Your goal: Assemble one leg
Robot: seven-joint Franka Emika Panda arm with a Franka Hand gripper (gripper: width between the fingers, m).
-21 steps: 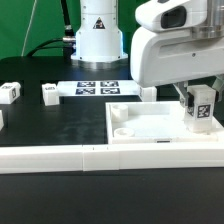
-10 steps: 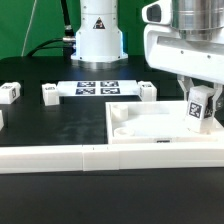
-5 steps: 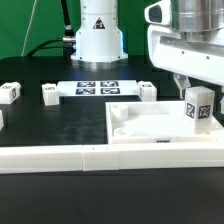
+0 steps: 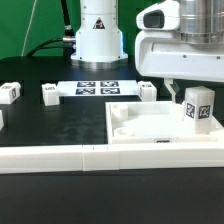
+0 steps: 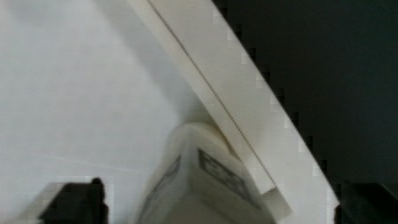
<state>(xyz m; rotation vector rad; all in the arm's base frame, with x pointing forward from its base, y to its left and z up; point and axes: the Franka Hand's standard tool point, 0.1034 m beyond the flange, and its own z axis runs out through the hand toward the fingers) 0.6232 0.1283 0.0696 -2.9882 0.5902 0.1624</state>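
Observation:
A leg [image 4: 197, 108], a small white post with a black-and-white tag, stands upright in the corner of the large white rimmed panel [image 4: 135, 131] on the exterior view's right. My gripper [image 4: 186, 90] hangs just above the leg's top, open. In the wrist view the leg [image 5: 210, 178] lies between my two dark fingertips [image 5: 75, 200], which stand wide apart and clear of its sides. The panel's raised rim [image 5: 214, 70] runs diagonally beside the leg.
Three loose legs [image 4: 10, 92] [image 4: 50, 93] [image 4: 148, 92] lie toward the back, and part of another shows at the left edge. The marker board [image 4: 97, 88] lies before the robot base [image 4: 98, 35]. A long white border wall [image 4: 90, 156] runs along the front.
The leg was upright in my shut gripper in the panel's right corner. It still stands upright there, and my gripper has opened.

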